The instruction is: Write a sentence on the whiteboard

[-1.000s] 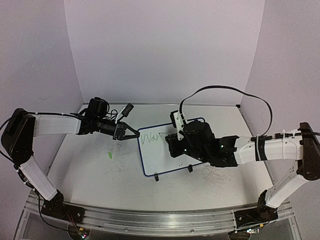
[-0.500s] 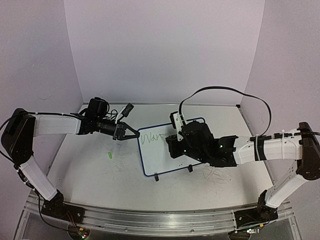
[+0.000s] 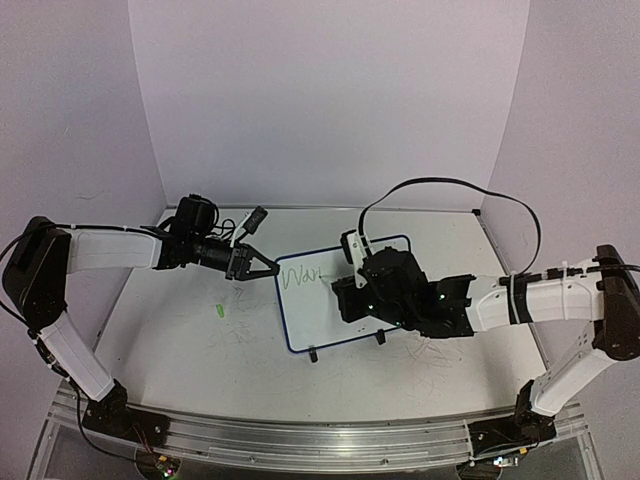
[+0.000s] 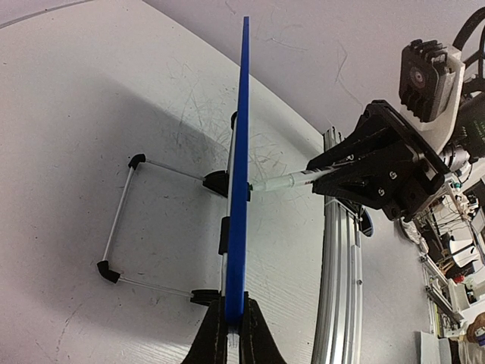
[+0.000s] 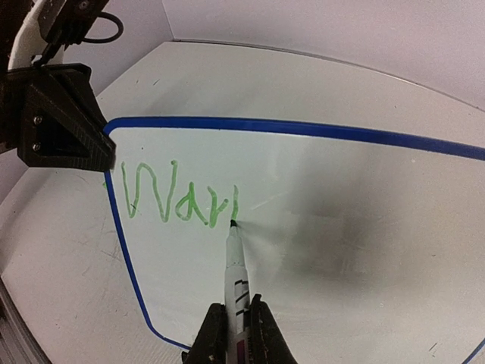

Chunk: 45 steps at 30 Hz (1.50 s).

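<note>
Lettering comes first: the thin green handwritten sentence [image 5: 178, 201] is sitting in the upper left corner of the small white rectangular whiteboard with the dark blue rim [image 3: 320, 318], and it is reading only "War" plus one upright stroke. I'm judging the first word as not yet finished.

The right tool [image 5: 236, 326] is clamping a slim white-and-black marker [image 5: 236, 269] low on its barrel, and the tip is touching the board right at that last stroke. The long reach of pen seems to be giving the wrist camera a clear look at the line.

Over at the left of the top view, the left tool [image 4: 234, 322] is pinching shut on the board's blue edge. That looks like bracing, so pen pressure is not tipping or sliding the board. The board itself is standing tilted mid-frame on a thin wire stand with black feet [image 4: 121, 220].

Underneath, the white bench [image 3: 180, 350] is showing faint grey scribbles, and a small green speck [image 3: 219, 311] is lying lower left of the board. Pale lilac walls [image 3: 320, 100] are closing in on three sides, and a metal rail [image 3: 320, 442] is running along the bottom of the frame.
</note>
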### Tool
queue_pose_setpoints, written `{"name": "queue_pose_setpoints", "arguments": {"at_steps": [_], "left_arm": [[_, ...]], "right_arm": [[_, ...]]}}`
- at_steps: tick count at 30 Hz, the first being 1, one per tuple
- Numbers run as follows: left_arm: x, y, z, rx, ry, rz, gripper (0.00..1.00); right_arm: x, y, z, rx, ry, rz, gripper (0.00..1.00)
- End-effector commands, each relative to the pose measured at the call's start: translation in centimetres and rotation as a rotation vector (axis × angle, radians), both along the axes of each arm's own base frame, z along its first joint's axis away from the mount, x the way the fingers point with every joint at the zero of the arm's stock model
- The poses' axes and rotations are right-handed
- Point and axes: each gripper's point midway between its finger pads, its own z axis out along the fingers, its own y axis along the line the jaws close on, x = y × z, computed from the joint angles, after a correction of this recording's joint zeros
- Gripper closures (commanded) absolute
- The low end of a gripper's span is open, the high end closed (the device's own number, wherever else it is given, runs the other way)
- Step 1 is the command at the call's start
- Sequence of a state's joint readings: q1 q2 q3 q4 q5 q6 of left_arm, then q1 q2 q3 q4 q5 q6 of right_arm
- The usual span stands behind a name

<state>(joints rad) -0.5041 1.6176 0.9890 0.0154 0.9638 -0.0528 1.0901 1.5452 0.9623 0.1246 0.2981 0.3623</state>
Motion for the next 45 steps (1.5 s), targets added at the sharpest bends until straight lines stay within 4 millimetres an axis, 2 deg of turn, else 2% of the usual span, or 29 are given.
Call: {"name": "queue_pose_setpoints", "arguments": {"at_steps": [1,13,19,31,45], "left_arm": [[-0.7,-0.7,1.1,-0.008,-0.013,-0.036,1.00],[-0.7,-0.7,1.1,-0.008,-0.015,-0.036,1.00],[-0.8,-0.7,1.1,-0.007,-0.015,-0.035,1.00],[-0.8,-0.6,1.2,-0.008,-0.018,-0.036,1.00],[-0.8,-0.7,1.1,-0.008,-0.015,-0.037,1.00]], "right_arm": [[0.0,-0.4,-0.2,-0.006,0.006,-0.017,1.00],[0.6,0.2,1.0,0.008,-0.029,-0.025,1.00],[1.4,0.3,2.3,0.027,-0.057,-0.048,1.00],[2.2,-0.9,3.1,0.037,-0.076,-0.108,1.00],[1.4,-2.1,1.1,0.024,-0.021,-0.115,1.00]]}}
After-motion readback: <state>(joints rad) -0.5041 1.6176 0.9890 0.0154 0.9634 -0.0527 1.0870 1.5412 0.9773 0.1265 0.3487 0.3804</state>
